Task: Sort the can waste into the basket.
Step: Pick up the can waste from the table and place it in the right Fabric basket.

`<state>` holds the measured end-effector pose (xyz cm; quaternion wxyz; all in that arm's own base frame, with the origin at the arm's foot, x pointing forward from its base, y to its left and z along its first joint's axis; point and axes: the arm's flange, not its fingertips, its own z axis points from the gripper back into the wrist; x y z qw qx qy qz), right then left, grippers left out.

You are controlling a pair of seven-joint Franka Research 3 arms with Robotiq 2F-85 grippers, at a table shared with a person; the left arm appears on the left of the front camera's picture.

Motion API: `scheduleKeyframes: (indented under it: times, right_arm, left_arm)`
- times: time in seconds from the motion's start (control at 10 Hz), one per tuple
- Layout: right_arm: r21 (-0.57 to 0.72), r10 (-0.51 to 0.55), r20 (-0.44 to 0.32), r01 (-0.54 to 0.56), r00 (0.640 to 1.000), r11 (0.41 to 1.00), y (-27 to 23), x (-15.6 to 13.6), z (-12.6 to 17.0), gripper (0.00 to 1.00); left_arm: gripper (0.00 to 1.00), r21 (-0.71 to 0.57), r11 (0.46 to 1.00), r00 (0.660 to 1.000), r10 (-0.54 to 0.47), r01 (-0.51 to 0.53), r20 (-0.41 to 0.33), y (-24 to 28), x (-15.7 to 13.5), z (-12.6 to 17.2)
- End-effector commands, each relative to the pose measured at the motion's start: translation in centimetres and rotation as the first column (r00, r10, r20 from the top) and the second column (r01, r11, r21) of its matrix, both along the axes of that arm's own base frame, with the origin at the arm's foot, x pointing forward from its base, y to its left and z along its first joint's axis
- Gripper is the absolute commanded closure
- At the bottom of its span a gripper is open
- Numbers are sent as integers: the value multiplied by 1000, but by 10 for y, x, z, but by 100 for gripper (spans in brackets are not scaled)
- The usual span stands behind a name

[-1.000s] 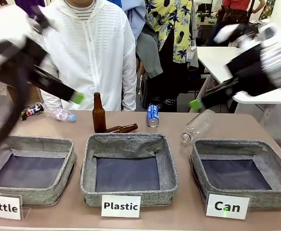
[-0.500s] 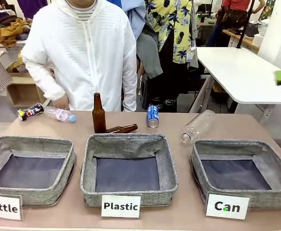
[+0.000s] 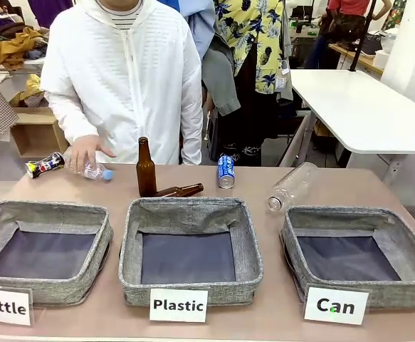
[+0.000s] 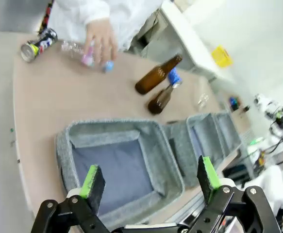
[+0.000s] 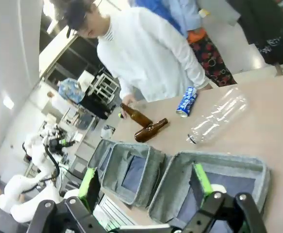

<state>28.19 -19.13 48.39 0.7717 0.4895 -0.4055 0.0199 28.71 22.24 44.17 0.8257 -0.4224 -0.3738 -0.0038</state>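
Apart, blue can (image 3: 226, 171) on its side, grey basket (image 3: 392, 292)

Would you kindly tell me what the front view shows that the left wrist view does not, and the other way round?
Front view: the white cards reading Bottle, Plastic and Can, standing before the baskets. Left wrist view: the left gripper, its jaws open. Both: the dark can, the person's hand on a plastic bottle, two brown bottles, the blue can and the baskets. The clear bottle is plain in the front view; in the wrist view it is too faint to be sure.
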Motion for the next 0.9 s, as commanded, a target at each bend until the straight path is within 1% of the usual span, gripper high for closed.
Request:
scheduleKeyframes:
  times: [0.0,0.4,0.5,0.6,0.7,0.8]
  right_arm:
    - [-34,36,21,-35,999,999,11,-1,13,0]
    - [-34,36,21,-35,999,999,11,-1,13,0]
    - [-26,30,-7,-31,1000,999,15,0,10,0]
    - [-179,118,-16,-119,993,977,45,14,34,0]
    - [-314,154,-39,-159,987,936,83,34,64,0]
    - [-416,201,-55,-205,978,886,128,65,96,0]
  left_arm:
    - [0,73,997,999,-27,29,-24,-10,1,9]
    - [0,73,997,999,-27,29,-24,-10,1,9]
    - [0,73,997,999,-27,29,-24,-10,1,9]
    - [0,73,997,999,-27,29,-24,-10,1,9]
    - [0,73,997,999,-27,29,-24,-10,1,9]
    - [0,73,997,999,-27,29,-24,-10,1,9]
